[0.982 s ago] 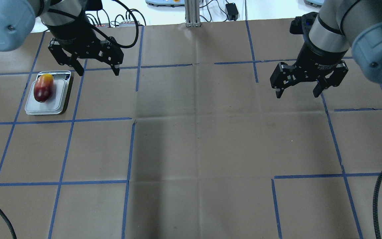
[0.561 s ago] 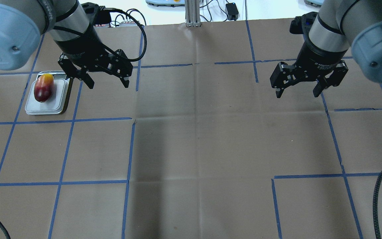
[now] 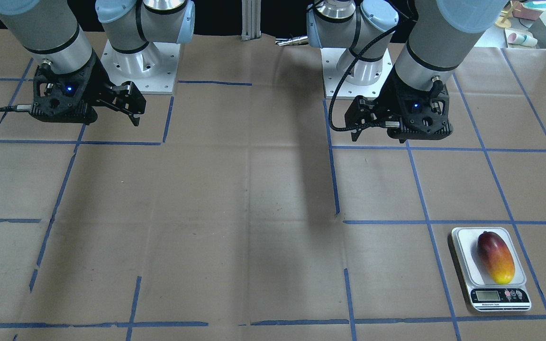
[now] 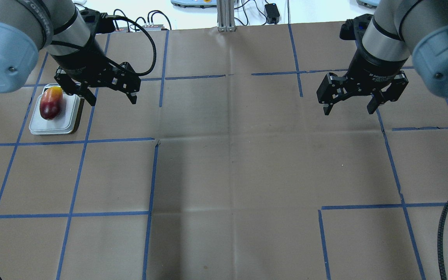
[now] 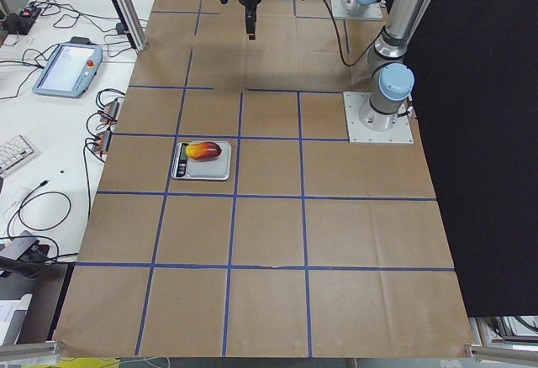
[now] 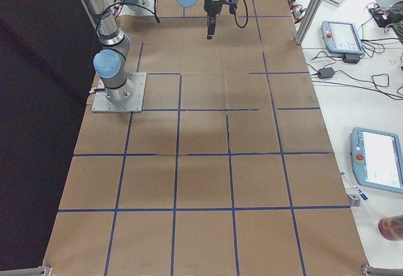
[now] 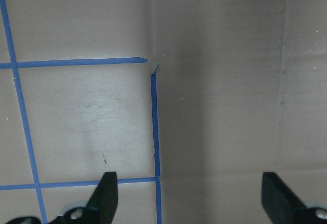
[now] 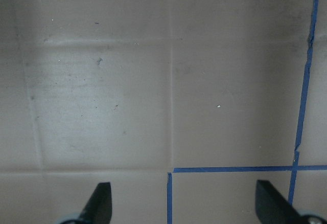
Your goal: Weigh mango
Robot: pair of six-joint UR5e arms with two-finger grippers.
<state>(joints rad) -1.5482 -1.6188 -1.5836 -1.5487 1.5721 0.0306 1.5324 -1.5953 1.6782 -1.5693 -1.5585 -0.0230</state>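
The mango (image 4: 50, 103), red fading to yellow, lies on the white platform of a small digital scale (image 4: 55, 128) at the table's left. It also shows in the front-facing view (image 3: 495, 257) on the scale (image 3: 465, 255) and in the exterior left view (image 5: 204, 149). My left gripper (image 4: 112, 102) is open and empty, raised above the table to the right of the scale. Its wrist view shows the gripper (image 7: 189, 193) over bare paper and blue tape. My right gripper (image 4: 348, 111) is open and empty, raised over the right side; its wrist view (image 8: 184, 198) shows only paper and blue tape.
Brown paper with a blue tape grid (image 4: 152, 175) covers the table. An aluminium post (image 4: 226, 15) and cables stand at the far edge. A black cable (image 4: 441, 229) hangs at the front right. Teach pendants (image 6: 343, 36) lie on the side bench.
My left gripper, open, swung right and towards the table's near side, then came slightly back left beside the scale. The mango stays on the scale. The right arm has not moved.
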